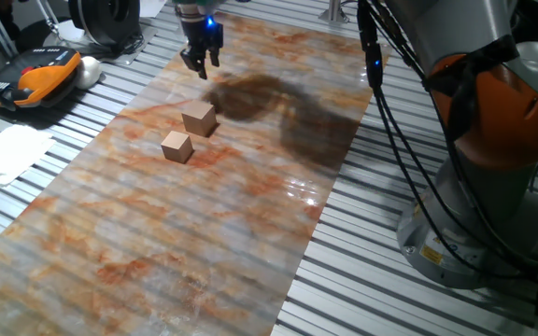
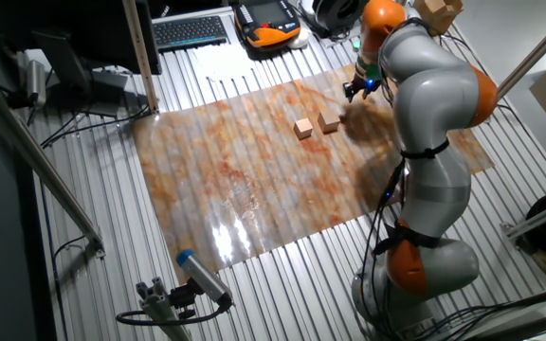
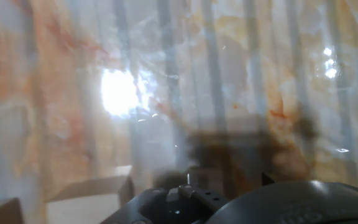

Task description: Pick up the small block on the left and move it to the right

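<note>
So the end effector (image 1: pixel 201 58) hangs over the far end of the marbled orange-and-white mat (image 1: pixel 157 233) that covers the slatted counter (image 1: pixel 362 280), with a blue light glowing on its body. Its fingers are partly spread, though they're small and dark in both fixed views, and the hand view only shows a blurry black bit of the housing along the bottom edge.

Two tan wooden cubes sit on the mat near the end effector, clear of it and not touching it. The bigger cube (image 1: pixel 199 119) is the closer one, and the slightly smaller cube (image 1: pixel 176 147) sits just beyond it, with a small gap between the two. In the hand view both show up at the lower left corner, out of focus.

As for the small block, it's the smaller of the two cubes. It shows on the mat, and nothing sits between the fingertips.

A dark shadow (image 1: pixel 260 98) lies on the mat beside the end effector.
</note>
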Controlling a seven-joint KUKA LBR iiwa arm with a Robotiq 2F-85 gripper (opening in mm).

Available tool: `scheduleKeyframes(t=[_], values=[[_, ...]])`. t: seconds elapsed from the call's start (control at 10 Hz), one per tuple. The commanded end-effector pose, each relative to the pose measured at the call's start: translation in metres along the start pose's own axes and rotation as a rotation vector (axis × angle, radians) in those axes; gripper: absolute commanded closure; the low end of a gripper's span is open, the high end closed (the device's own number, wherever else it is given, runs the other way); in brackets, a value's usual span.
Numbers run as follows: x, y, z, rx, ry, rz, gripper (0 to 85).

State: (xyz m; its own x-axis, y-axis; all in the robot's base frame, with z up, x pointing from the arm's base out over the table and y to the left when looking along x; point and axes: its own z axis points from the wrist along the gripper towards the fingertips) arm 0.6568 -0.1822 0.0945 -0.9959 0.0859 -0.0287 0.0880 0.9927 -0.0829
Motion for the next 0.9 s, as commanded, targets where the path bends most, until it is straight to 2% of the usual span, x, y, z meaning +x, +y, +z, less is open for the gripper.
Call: scheduleKeyframes(t=[0.0, 0.3, 0.8], values=[[0.000, 0.001, 0.003, 0.000, -0.003, 0.001, 34.0], [0.003, 0.017, 0.017, -0.002, -0.015, -0.003, 34.0], [0.004, 0.017, 0.039, -0.013, -0.024, -0.019, 34.0]])
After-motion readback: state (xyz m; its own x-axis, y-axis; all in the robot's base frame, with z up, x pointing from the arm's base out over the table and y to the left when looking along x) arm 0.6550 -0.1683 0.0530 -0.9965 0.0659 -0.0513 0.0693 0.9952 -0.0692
